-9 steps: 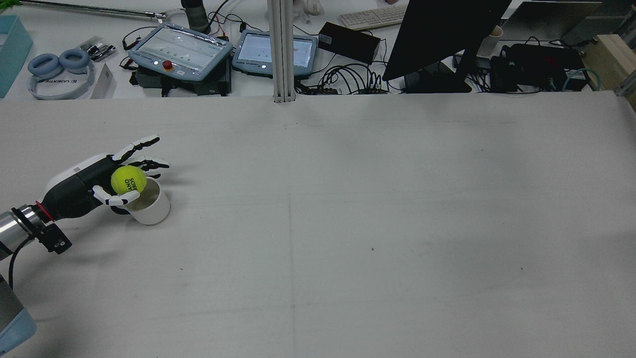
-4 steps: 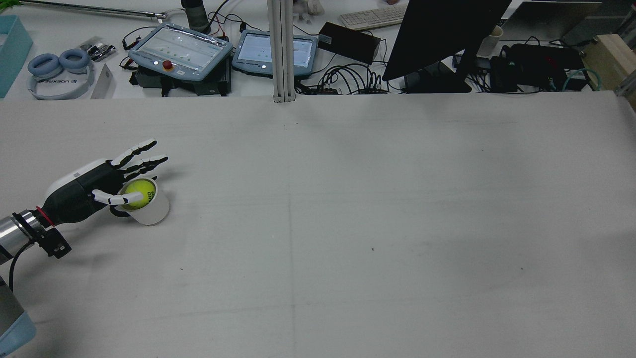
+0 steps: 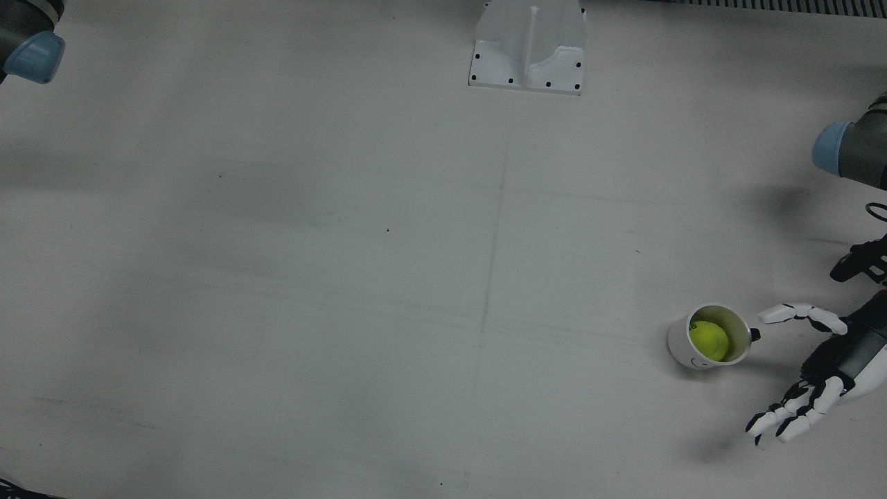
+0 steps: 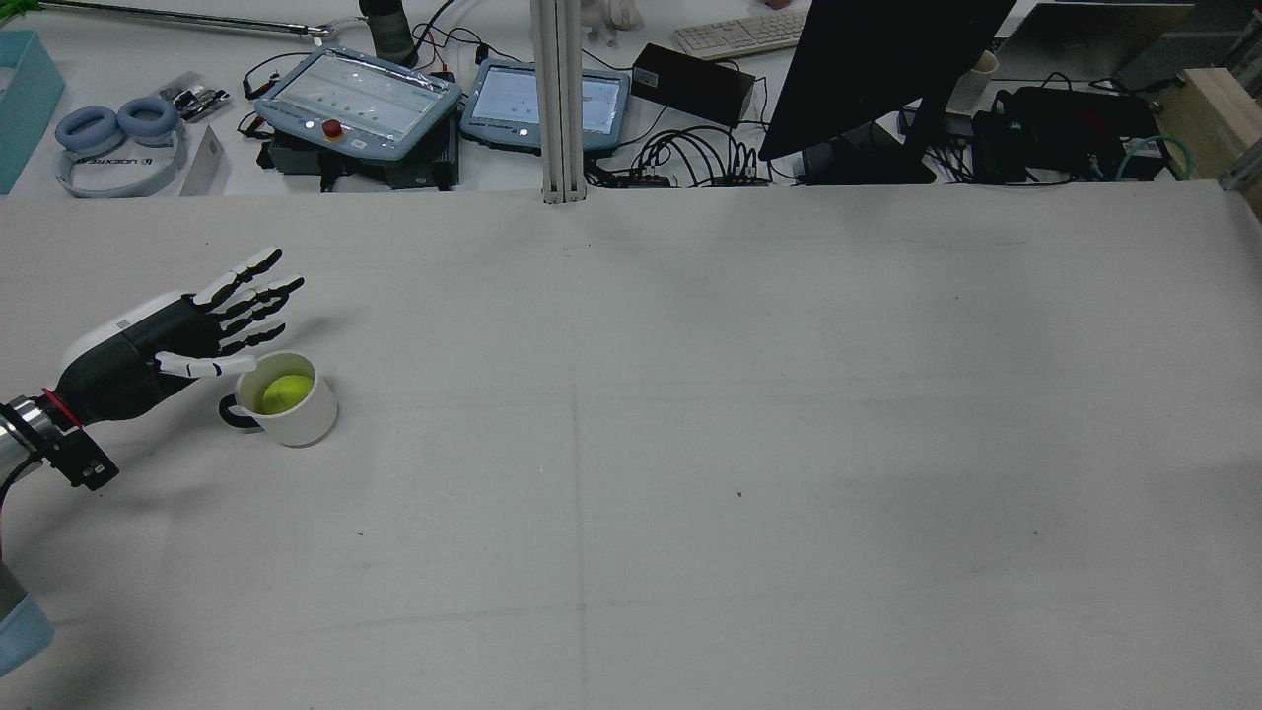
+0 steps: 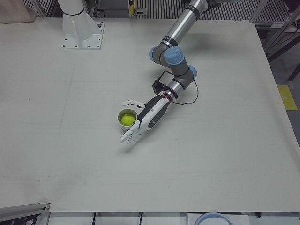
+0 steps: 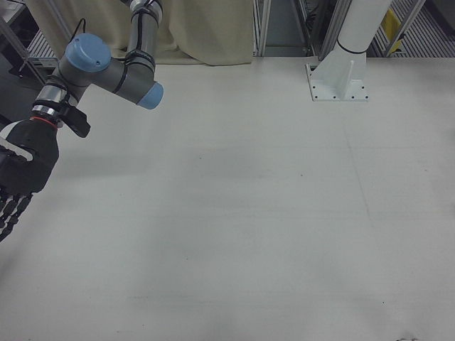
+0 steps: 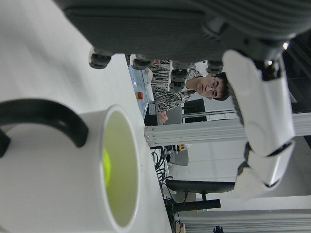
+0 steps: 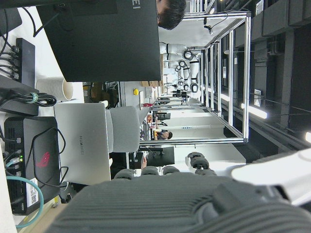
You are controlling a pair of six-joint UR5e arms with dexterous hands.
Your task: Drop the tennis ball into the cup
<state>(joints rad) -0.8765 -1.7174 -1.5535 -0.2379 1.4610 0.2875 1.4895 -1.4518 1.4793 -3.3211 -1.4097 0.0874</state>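
"HUAWEI" on silver laptop lid (image 8: 82,143)

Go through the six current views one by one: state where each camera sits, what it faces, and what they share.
Front view: overhead; cup, left hand.
Rear view: high behind; tennis ball in the cup, desks beyond.
Left-front view: operators' side; whole left arm.
Right-front view: right hand.
Left hand view: sideways, beside the cup.
Right hand view: sideways; monitor.
Four share the cup.

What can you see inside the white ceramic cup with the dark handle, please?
A yellow-green tennis ball sits inside the white ceramic cup. The cup's floor beneath the ball is covered, so nothing else can be confirmed there.
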